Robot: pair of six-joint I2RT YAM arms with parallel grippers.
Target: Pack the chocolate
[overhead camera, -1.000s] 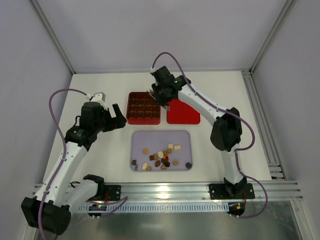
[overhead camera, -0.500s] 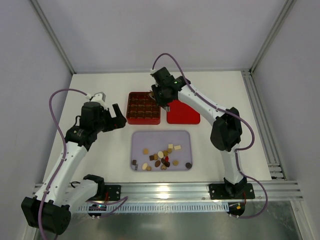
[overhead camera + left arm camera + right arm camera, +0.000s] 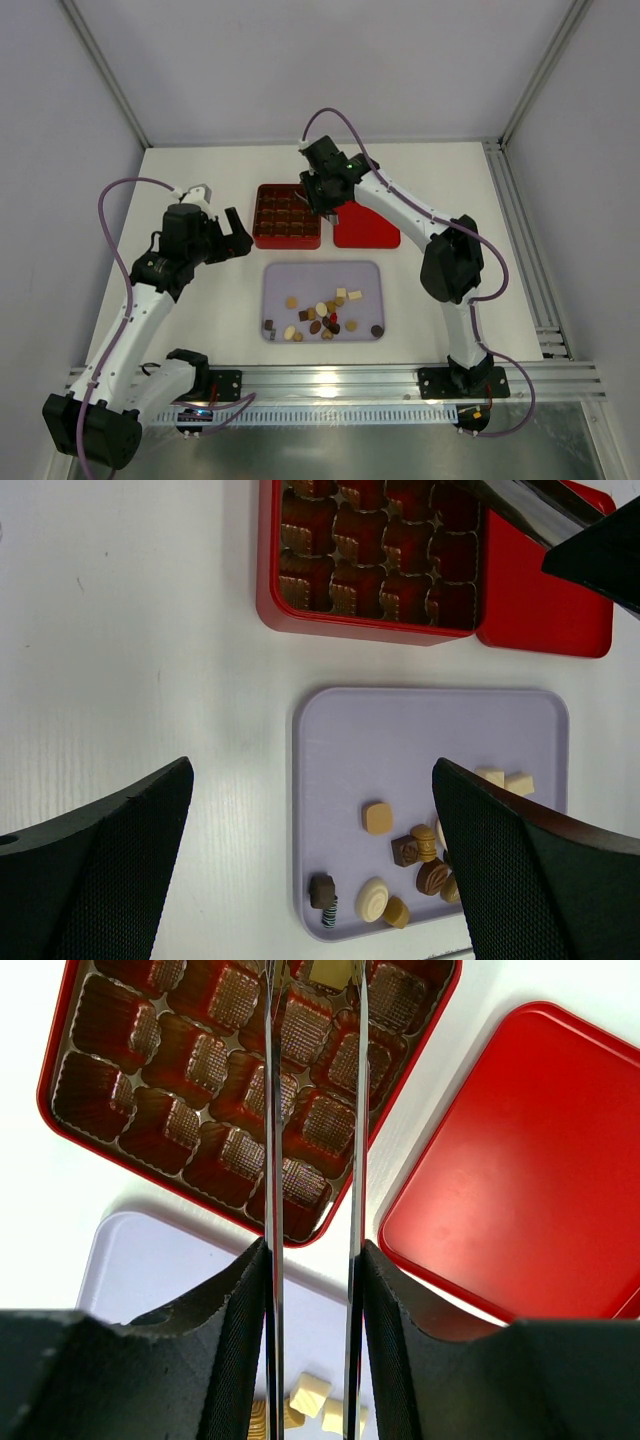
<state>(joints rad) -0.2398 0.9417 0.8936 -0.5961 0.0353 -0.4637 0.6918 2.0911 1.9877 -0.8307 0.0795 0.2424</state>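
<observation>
Chocolate [image 3: 322, 318] mostly loose on the lilac tray [image 3: 300, 275], one piece in the box.

The brown, tan and cream pieces cluster in the near half of the tray, and one cream piece [image 3: 330, 970] sits in a far-row compartment of the red box [image 3: 287, 243]. The right gripper [image 3: 312, 980] hangs over that box with its thin fingers parted and the cream piece between their tips, unclamped. The red lid [image 3: 370, 232] lies just beside the box. The left gripper [image 3: 312, 770] hovers spread wide and empty over the table [image 3: 200, 170], left of the tray.
</observation>
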